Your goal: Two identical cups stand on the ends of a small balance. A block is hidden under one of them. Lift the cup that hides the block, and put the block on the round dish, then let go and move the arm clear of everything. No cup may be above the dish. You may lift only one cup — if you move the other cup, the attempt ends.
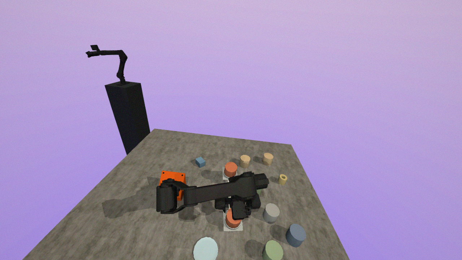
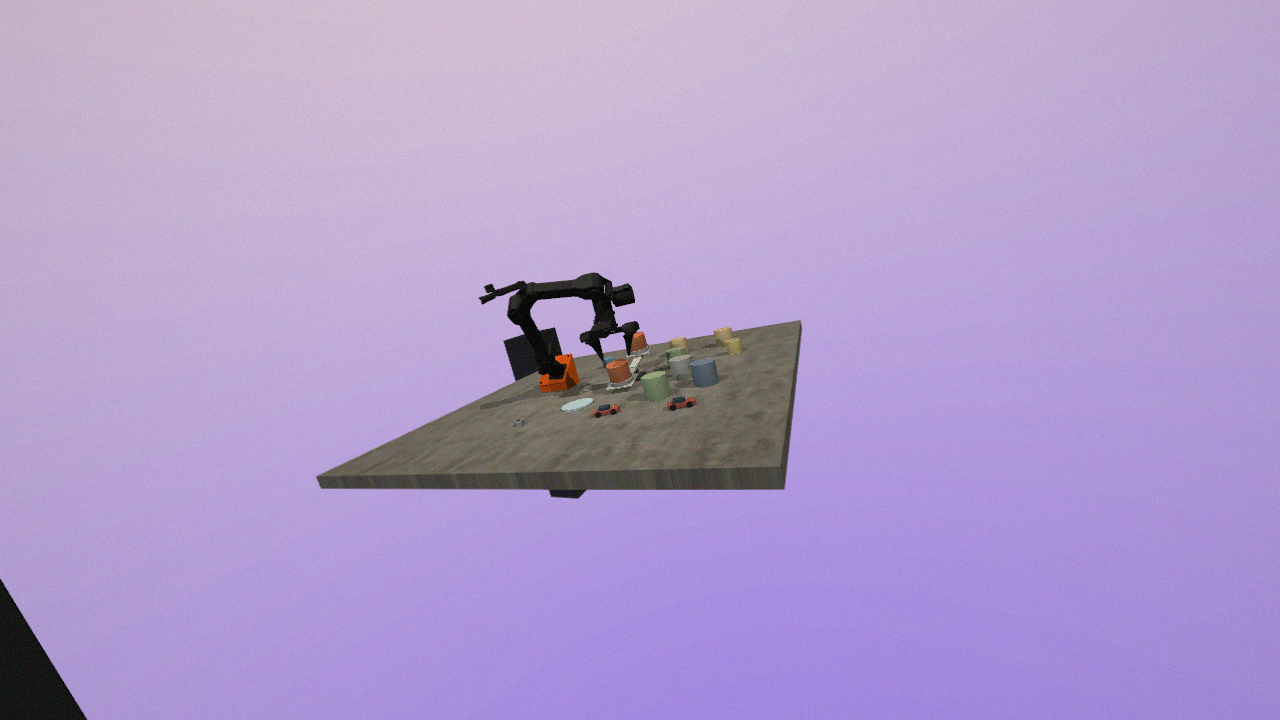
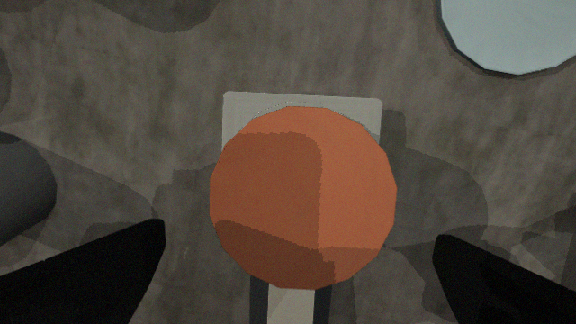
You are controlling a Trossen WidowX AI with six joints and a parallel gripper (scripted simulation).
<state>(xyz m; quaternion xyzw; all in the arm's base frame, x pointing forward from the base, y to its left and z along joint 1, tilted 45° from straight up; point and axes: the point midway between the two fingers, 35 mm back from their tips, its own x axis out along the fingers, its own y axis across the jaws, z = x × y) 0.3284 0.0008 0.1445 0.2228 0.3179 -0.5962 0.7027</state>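
The near orange-red cup [image 1: 232, 222] [image 2: 618, 370] [image 3: 351, 180] stands upside down on one end of the balance [image 1: 227, 228] [image 3: 291, 308]. The far orange-red cup [image 1: 230, 169] [image 2: 639, 341] stands on the other end. My gripper [image 2: 615, 358] [image 3: 299, 238] is open and empty, pointing down above the near cup, with one finger to each side of that cup in the wrist view. The arm hides much of the beam in the top view. The pale round dish [image 1: 205, 249] [image 2: 577, 405] [image 3: 513, 33] is bare. The hidden block does not show, and I cannot tell which end sits lower.
Grey [image 1: 271, 212], dark blue [image 1: 295, 235] and green [image 1: 273, 251] cylinders stand beside the balance. Two tan cylinders and a yellow ring are farther off. A blue cube [image 1: 200, 161] lies beyond the orange base [image 1: 173, 176]. Two red toy cars [image 2: 605, 410] [image 2: 681, 402] sit near the dish.
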